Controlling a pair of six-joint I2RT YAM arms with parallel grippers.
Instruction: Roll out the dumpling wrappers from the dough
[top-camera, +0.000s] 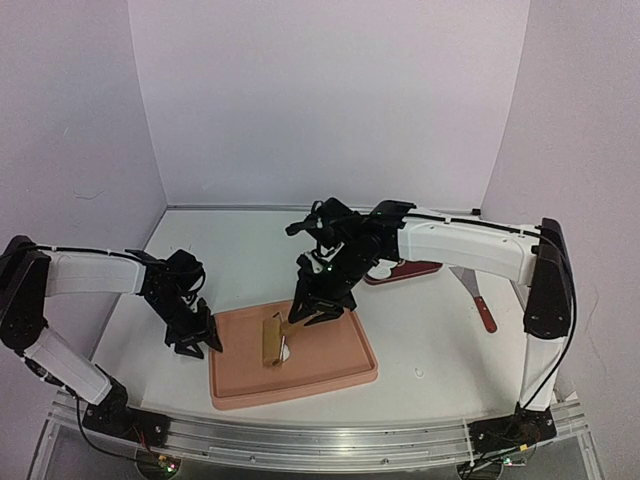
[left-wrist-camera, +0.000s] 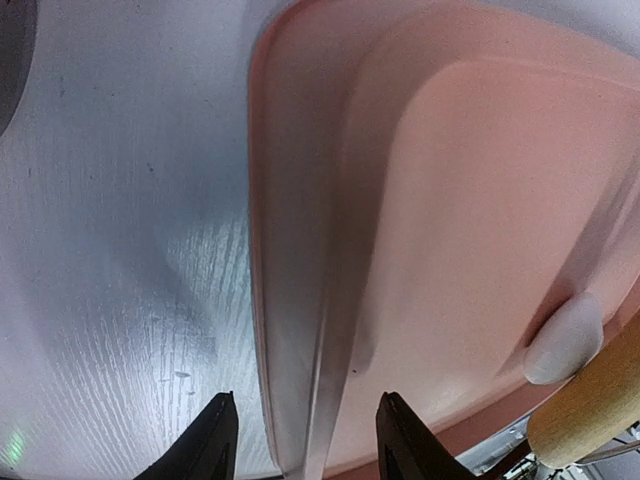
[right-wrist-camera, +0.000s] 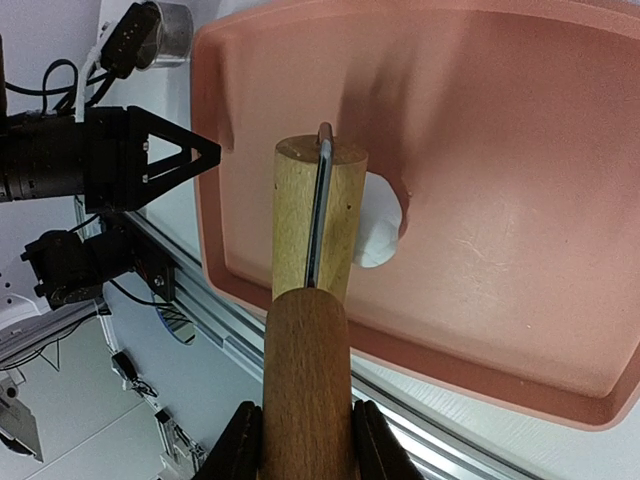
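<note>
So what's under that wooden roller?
A lump of white dough, lying on the pink tray. Only one side peeks out past the roller; the rest of it, and how flat it is, is covered.

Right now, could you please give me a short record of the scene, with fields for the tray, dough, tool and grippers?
tray: pink, on the white table
dough: small white blob on the tray, peeking out beside the rolling pin
rolling pin: wooden, its handle in the right gripper
right gripper: shut on the rolling pin
left gripper: jaws apart, straddling the tray's left rim
</note>
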